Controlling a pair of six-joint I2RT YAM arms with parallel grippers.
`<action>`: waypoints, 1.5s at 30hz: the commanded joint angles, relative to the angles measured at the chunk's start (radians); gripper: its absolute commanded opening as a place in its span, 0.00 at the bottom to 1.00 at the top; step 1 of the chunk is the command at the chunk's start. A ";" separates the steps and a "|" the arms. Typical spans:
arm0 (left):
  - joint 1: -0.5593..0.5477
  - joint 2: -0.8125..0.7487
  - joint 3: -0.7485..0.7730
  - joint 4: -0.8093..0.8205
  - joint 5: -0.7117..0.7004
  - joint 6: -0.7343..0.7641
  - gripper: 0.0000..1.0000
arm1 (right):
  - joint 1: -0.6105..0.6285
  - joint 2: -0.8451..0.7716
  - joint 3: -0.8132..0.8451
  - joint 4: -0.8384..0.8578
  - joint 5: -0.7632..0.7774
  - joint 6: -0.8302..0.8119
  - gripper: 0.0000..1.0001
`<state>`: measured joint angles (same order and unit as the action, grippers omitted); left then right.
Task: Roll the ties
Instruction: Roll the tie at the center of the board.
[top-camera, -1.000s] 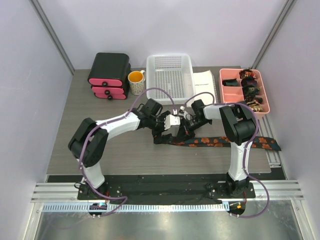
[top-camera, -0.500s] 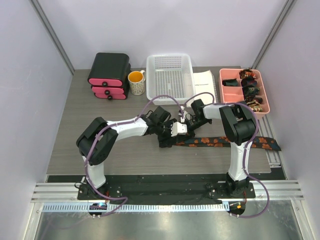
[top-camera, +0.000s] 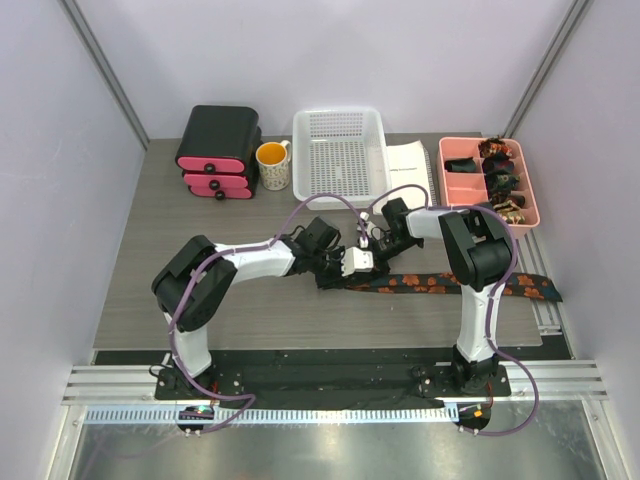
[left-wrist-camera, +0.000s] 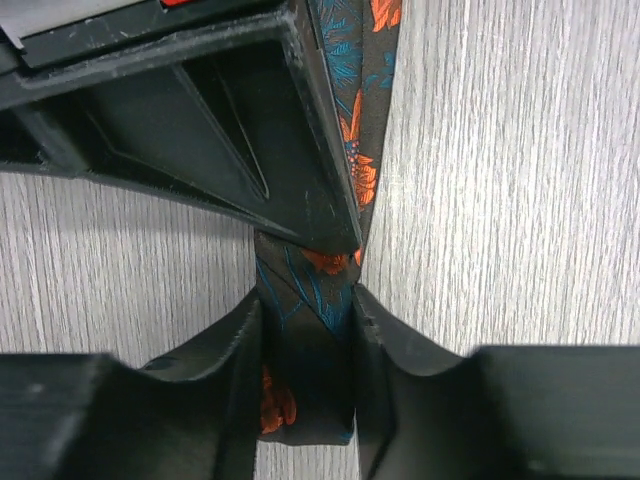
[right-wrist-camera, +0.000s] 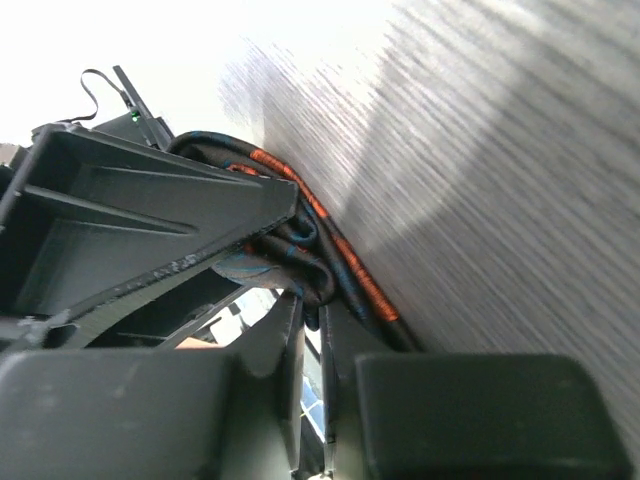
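A dark tie (top-camera: 440, 284) with orange-red blotches lies stretched across the table from the middle to the right edge. Its left end is folded into a small coil (left-wrist-camera: 305, 350), where both grippers meet. My left gripper (left-wrist-camera: 305, 300) (top-camera: 345, 268) is closing on this coil, one finger on each side. My right gripper (right-wrist-camera: 312, 305) (top-camera: 368, 250) points at the same coil (right-wrist-camera: 310, 270) from the other side. Its jaws stand a narrow slit apart with light showing through, and the fabric sits just at their tips.
A pink divided tray (top-camera: 455, 180) at the back right holds several rolled ties (top-camera: 500, 178). Along the back stand a white basket (top-camera: 340, 150), a sheet of paper (top-camera: 408, 162), a mug (top-camera: 272, 160) and a black-and-pink drawer box (top-camera: 218, 150).
My left gripper has slid right onto the tie's coiled end and is closing on it. My right gripper's jaws have parted slightly.
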<state>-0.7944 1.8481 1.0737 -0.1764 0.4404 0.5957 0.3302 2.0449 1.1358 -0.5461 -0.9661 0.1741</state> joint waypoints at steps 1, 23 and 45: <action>-0.002 -0.010 -0.030 0.020 -0.057 0.004 0.30 | 0.006 -0.045 0.002 0.003 -0.011 0.051 0.21; 0.006 -0.004 -0.051 -0.064 -0.059 0.053 0.24 | -0.026 -0.019 0.061 -0.023 0.019 0.035 0.02; 0.070 -0.082 -0.020 -0.049 0.115 0.013 0.53 | -0.008 0.086 0.082 -0.068 0.191 -0.067 0.01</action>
<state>-0.7242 1.8168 1.0691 -0.3004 0.5003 0.6323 0.3092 2.0766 1.2179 -0.6655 -0.8890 0.0994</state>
